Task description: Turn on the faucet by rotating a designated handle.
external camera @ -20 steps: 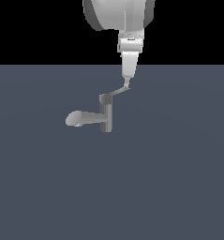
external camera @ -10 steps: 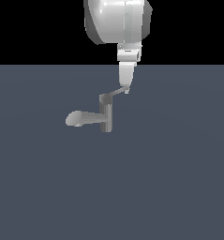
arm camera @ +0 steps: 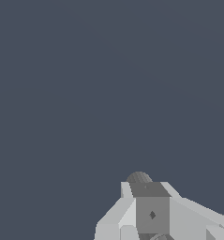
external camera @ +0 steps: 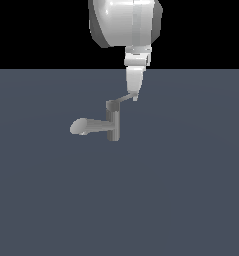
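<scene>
A flat, dark blue-grey bench fills the lower part of the exterior view, under a black background. It carries 1 object, the faucet, which serves as the landmark here.

Above the faucet hangs the large white robot arm, its rounded housing narrowing downward to the gripper. The gripper's tip sits at the outer end of the handle, apparently touching it. Whether its fingers are apart or together cannot be told: the exterior view shows them as 1 pale taper, and the wrist view shows only the gripper's blocky grey underside.

The faucet is small and grey, with a short upright cylindrical body. Its thick, rounded spout points toward the exterior view's left. In the wrist view, a rounded grey cap peeks out just behind the gripper, probably the faucet body's top, though this is unclear.

The handle is a thin, flat, light-grey lever. It rises at a slant from the faucet's top cap toward the exterior view's right, ending at the gripper's tip.

The likely risk is slipping. Contact seems to be at the very end of a slim lever, so a push slightly off line could slide the gripper off the handle, leaving the faucet unturned.

No containers are visible.
</scene>
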You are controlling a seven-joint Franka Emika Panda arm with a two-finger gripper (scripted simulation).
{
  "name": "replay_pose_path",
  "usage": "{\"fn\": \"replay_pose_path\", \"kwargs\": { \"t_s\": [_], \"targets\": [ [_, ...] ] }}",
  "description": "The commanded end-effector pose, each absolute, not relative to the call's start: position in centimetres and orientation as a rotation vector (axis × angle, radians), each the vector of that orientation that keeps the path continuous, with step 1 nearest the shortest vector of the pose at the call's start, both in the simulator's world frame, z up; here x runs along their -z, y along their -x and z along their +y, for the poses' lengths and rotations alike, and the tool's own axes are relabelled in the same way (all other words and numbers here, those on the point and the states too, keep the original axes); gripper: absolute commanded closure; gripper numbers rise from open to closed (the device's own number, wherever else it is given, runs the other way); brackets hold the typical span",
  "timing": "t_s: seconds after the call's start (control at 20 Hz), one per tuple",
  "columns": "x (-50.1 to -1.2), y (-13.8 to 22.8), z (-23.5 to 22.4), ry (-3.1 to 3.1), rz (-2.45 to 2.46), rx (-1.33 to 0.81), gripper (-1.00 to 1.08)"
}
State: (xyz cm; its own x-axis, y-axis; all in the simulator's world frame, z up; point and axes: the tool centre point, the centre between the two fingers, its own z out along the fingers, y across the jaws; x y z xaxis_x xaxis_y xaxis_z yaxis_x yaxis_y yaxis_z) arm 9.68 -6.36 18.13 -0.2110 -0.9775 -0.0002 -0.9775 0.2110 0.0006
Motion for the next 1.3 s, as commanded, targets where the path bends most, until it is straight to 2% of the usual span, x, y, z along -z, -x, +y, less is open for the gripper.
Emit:
{"fn": "replay_pose_path", "kwargs": {
  "t_s": [0.0, 1.0, 1.1, 1.25],
  "targets": [
    [-18.1, -9.1, -6.3, -1.973, -2.444, 0.001, 1.08],
    [-18.1, -3.9, -5.6, -1.973, -2.445, 0.001, 1.08],
    [-19.4, -5.2, -4.8, -2.005, -2.454, -0.027, 1.08],
    [-19.2, -4.4, -4.2, -2.001, -2.453, -0.024, 1.08]
  ]
}}
